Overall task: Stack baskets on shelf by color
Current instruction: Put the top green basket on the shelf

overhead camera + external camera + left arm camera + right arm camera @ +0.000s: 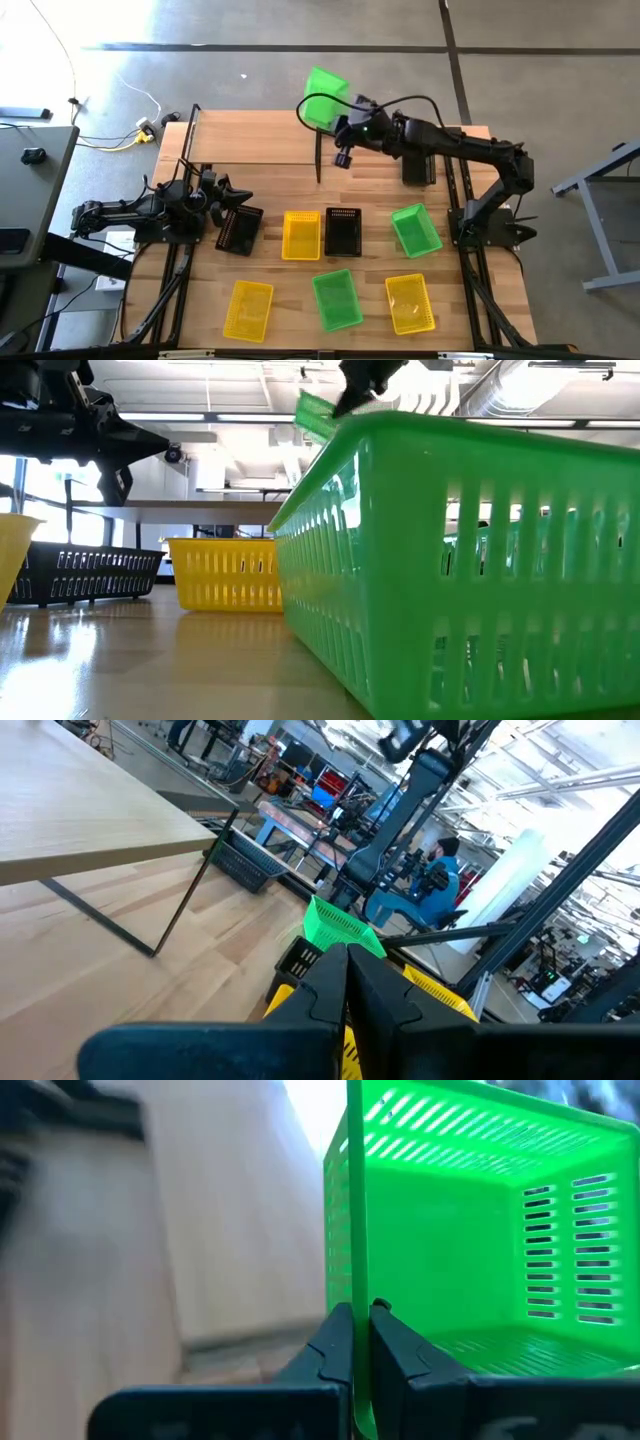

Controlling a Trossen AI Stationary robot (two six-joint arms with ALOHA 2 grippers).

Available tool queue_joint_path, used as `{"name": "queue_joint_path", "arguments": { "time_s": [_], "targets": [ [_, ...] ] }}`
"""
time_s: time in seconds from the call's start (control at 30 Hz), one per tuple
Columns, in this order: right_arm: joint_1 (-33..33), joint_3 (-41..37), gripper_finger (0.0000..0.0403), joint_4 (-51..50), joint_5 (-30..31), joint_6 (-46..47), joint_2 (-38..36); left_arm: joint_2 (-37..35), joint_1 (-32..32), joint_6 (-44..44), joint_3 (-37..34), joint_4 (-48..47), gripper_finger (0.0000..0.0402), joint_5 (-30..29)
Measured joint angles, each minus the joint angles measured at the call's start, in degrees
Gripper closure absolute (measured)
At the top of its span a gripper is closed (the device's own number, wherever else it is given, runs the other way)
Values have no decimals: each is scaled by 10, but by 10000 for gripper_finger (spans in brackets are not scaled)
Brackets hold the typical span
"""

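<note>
Right hand [340, 118] pinches one wall of a green basket [325, 97], tilted in the air above the shelf [255, 150]. Left hand [228, 196] is clenched over the worktop [270, 280]. With so thin a grip, the basket may swing or slip.
</note>
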Motion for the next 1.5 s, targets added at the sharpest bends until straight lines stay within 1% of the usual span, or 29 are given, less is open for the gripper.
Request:
{"name": "queue_joint_path", "arguments": {
  "time_s": [0.03,0.1,0.33,0.47,0.53,0.67,0.87,1.07,1.4,1.5],
  "targets": [
    [0,0,403,23,-13,-9,1,0,0,0,0,0,401,0],
    [7,1,403,62,-15,-12,8,0,0,0,0,0,401,0],
    [25,1,403,76,-12,0,32,0,0,0,0,-2,401,0],
    [41,1,403,112,-19,9,45,0,0,0,0,-2,401,0],
    [45,15,403,109,-23,10,56,0,0,0,0,-2,401,0],
    [45,56,403,82,-41,20,94,0,0,0,0,-2,401,0],
    [44,128,403,-36,-12,21,171,0,0,0,0,-2,401,0],
    [44,179,403,-96,-11,19,213,0,0,0,0,-2,401,0],
    [32,179,403,-118,-21,34,219,0,0,0,0,-2,401,0],
    [25,179,403,-125,-46,38,219,0,0,0,0,-2,401,0]
  ]
}}
